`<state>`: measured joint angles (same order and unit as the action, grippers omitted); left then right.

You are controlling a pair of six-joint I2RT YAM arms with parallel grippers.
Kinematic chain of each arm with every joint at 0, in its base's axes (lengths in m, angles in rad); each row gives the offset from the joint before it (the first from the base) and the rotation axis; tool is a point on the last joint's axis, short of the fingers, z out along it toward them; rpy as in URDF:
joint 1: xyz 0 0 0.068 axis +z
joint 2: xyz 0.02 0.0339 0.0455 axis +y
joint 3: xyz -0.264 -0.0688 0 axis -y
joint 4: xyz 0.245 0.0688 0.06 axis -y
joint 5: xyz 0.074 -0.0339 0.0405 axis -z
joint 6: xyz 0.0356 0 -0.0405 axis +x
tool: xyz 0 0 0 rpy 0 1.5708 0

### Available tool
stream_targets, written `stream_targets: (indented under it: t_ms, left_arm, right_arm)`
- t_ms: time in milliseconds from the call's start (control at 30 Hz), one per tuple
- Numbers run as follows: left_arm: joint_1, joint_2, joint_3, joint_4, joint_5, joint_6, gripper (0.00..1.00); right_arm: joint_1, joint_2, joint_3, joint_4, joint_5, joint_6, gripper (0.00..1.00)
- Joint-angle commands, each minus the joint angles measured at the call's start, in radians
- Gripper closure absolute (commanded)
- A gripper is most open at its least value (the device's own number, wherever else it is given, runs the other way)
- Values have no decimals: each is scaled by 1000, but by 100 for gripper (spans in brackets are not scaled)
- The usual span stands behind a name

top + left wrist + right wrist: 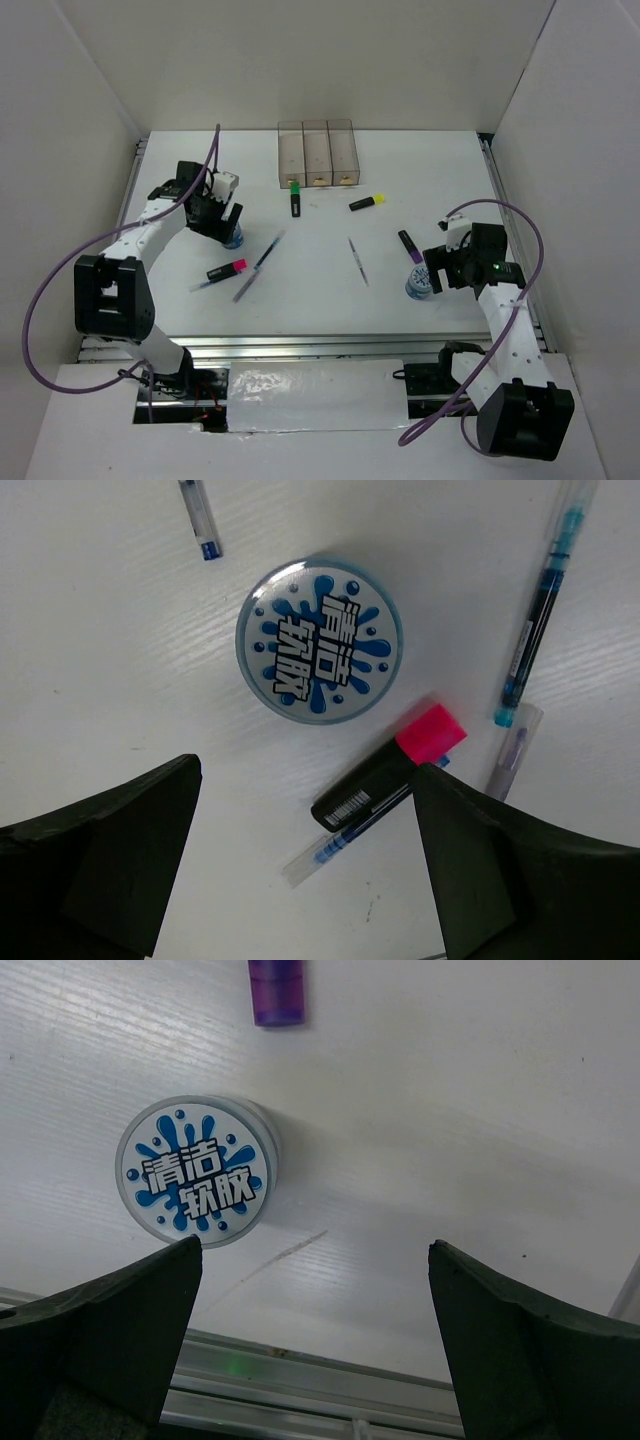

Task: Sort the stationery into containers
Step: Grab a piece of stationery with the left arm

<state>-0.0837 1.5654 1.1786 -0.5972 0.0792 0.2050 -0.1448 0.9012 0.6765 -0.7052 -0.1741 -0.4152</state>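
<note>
The three clear brownish containers (315,155) stand in a row at the back. My left gripper (226,222) is open above a blue-white tub of cleaning gel. In the left wrist view the gripper (308,780) hangs over bare table just short of the tub (319,640), with the pink highlighter (390,765) by its right finger. My right gripper (441,264) is open beside the second tub of cleaning gel. In the right wrist view the gripper (315,1255) is empty, and this tub (197,1170) lies ahead of the left finger.
A green highlighter (295,198), a yellow one (367,202) and a purple one (410,246) lie mid-table. Thin pens (357,260) (270,250) lie between the arms. One pen (340,842) lies under the pink highlighter. The table's metal front rail (300,1380) is close under my right gripper.
</note>
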Motion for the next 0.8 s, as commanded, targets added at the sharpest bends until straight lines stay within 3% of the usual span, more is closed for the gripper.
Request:
stream_targets:
  t_ms: [0, 533, 633, 767]
  left_arm:
    - [10, 36, 62, 28, 51, -24, 1]
    - [10, 180, 73, 157, 83, -50, 9]
    - [10, 200, 87, 157, 91, -50, 14]
    - [10, 211, 96, 166, 88, -50, 29]
  right_arm:
    - [-1, 10, 51, -27, -16, 10, 0]
    - [1, 28, 67, -23, -11, 12, 0]
    - [-1, 34, 63, -17, -5, 10, 0]
    - [-1, 42, 60, -14, -5, 12, 0]
